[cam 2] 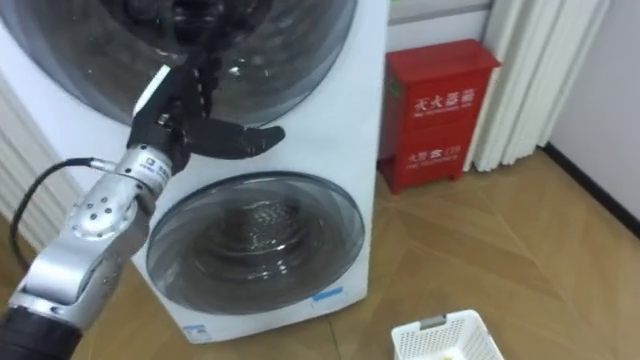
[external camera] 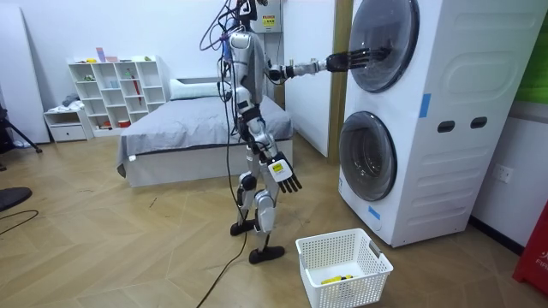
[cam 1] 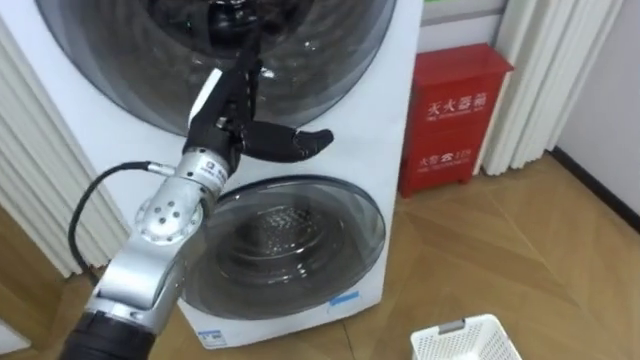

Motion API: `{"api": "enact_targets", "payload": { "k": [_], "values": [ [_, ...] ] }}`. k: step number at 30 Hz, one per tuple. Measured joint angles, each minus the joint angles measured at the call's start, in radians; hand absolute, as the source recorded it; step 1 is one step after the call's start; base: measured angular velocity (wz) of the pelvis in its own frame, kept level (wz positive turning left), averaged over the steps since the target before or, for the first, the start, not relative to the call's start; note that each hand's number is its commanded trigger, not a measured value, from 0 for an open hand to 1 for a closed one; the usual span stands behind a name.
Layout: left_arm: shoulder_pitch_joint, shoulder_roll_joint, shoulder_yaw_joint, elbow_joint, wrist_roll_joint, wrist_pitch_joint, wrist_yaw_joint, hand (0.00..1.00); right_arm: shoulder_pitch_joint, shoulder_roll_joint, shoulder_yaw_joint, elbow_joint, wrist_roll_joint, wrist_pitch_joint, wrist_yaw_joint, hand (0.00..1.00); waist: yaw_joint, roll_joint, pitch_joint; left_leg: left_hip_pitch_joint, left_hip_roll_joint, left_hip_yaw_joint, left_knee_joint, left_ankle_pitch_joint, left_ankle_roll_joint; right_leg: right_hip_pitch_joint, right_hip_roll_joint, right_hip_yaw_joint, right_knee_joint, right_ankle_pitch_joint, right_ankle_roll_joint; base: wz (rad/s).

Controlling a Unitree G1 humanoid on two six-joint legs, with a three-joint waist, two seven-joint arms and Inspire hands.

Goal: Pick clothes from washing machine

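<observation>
Standing before the stacked machines, the robot has a white lattice plastic basket (external camera: 344, 266) near its feet, something yellow lying inside. Its right hand (external camera: 285, 174) hangs released at its side. Farther off, the left hand (cam 1: 248, 125) reaches against the upper washing machine (external camera: 381, 43), thumb splayed, fingers lost against the glossy round door, so I cannot tell its grip. No clothes are visible there.
</observation>
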Motion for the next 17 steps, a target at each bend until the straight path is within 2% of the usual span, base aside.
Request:
{"api": "enact_targets", "payload": {
  "k": [1,3,4,6,7,8,9,10,11,12,13,16,17],
  "values": [
    [0.016,-0.001,0.000,0.006,0.000,-0.004,-0.007,0.00,-0.002,0.000,0.000,0.004,0.001,0.000,-0.001,0.00,-0.001,-0.002,0.0012,0.004,0.000,0.000,-0.001,0.000,0.000,0.001,0.001,-0.002,0.000,0.000,0.000,-0.17],
    [0.137,-0.013,-0.003,0.042,0.033,-0.028,-0.014,0.00,-0.002,0.000,0.008,0.012,0.007,0.004,-0.013,0.00,0.005,-0.012,0.0063,0.011,0.001,-0.002,-0.001,0.000,0.000,0.005,0.003,-0.009,0.000,0.002,-0.002,-0.19],
    [0.181,-0.015,-0.003,0.057,0.045,-0.033,-0.016,0.00,-0.003,0.000,0.012,0.010,0.014,0.004,-0.016,0.00,0.009,-0.012,0.0061,0.012,0.001,-0.002,0.000,0.000,0.000,0.003,0.003,-0.016,0.001,0.002,-0.004,-0.24],
    [0.352,-0.051,0.001,0.188,0.117,-0.046,-0.024,0.00,-0.001,0.003,0.018,0.021,0.055,0.004,-0.021,0.00,0.037,-0.018,0.0068,0.011,0.004,-0.004,0.000,0.000,0.000,0.000,0.003,-0.038,0.001,0.003,-0.009,-0.06],
    [0.396,-0.056,0.001,0.228,0.145,-0.044,-0.024,0.00,0.002,0.004,0.018,0.023,0.077,0.003,-0.020,0.00,0.040,-0.022,0.0064,0.009,0.005,-0.006,0.000,0.000,0.000,0.000,0.003,-0.046,0.001,0.002,-0.010,0.24],
    [0.484,-0.055,0.006,0.304,0.181,-0.040,-0.022,0.00,0.011,0.012,0.017,0.028,0.121,0.002,-0.019,0.00,0.055,-0.033,0.0012,0.006,0.007,-0.011,0.000,0.000,-0.001,-0.002,0.003,-0.058,0.001,-0.001,-0.015,0.24],
    [0.553,-0.056,0.030,0.399,0.211,-0.041,-0.020,0.00,0.022,0.021,0.017,0.038,0.158,0.000,-0.017,0.00,0.090,-0.056,0.0005,0.006,0.011,-0.018,0.000,0.000,-0.001,-0.003,0.006,-0.064,0.000,-0.003,-0.018,0.20],
    [0.584,-0.056,0.048,0.450,0.212,-0.041,-0.018,0.00,0.025,0.024,0.017,0.050,0.173,-0.002,-0.016,0.00,0.110,-0.068,-0.0033,0.005,0.013,-0.021,0.000,0.000,-0.001,-0.003,0.008,-0.067,-0.001,-0.003,-0.019,0.15],
    [0.645,-0.055,0.094,0.540,0.212,-0.041,-0.010,0.00,0.037,0.026,0.014,0.069,0.196,-0.007,-0.010,0.00,0.140,-0.084,-0.0125,0.002,0.018,-0.029,0.001,-0.005,-0.008,0.000,0.011,-0.076,-0.003,-0.003,-0.020,0.22],
    [0.703,-0.053,0.148,0.606,0.219,-0.043,0.006,0.00,0.058,0.026,0.002,0.084,0.215,-0.027,-0.004,0.00,0.171,-0.092,-0.0170,0.003,0.025,-0.033,0.001,-0.014,-0.022,0.010,0.014,-0.087,-0.017,-0.003,-0.021,0.31],
    [0.757,-0.050,0.198,0.652,0.219,-0.050,0.030,0.00,0.063,0.027,-0.007,0.112,0.243,-0.040,0.004,0.00,0.198,-0.101,-0.0231,0.004,0.026,-0.039,0.001,-0.015,-0.022,0.017,0.012,-0.102,-0.018,-0.002,-0.020,0.28],
    [0.826,-0.053,0.304,0.768,0.218,-0.088,0.089,0.00,0.062,0.031,-0.013,0.167,0.279,-0.063,0.015,0.00,0.257,-0.093,-0.0197,0.018,0.027,-0.050,-0.001,-0.024,-0.021,0.037,0.011,-0.124,-0.024,-0.001,-0.018,0.15],
    [0.838,-0.054,0.321,0.776,0.218,-0.090,0.103,0.00,0.061,0.036,-0.013,0.177,0.280,-0.067,0.020,0.00,0.259,-0.089,-0.0179,0.019,0.027,-0.058,-0.002,-0.026,-0.020,0.044,0.010,-0.129,-0.028,0.000,-0.017,0.04]
  ]
}}
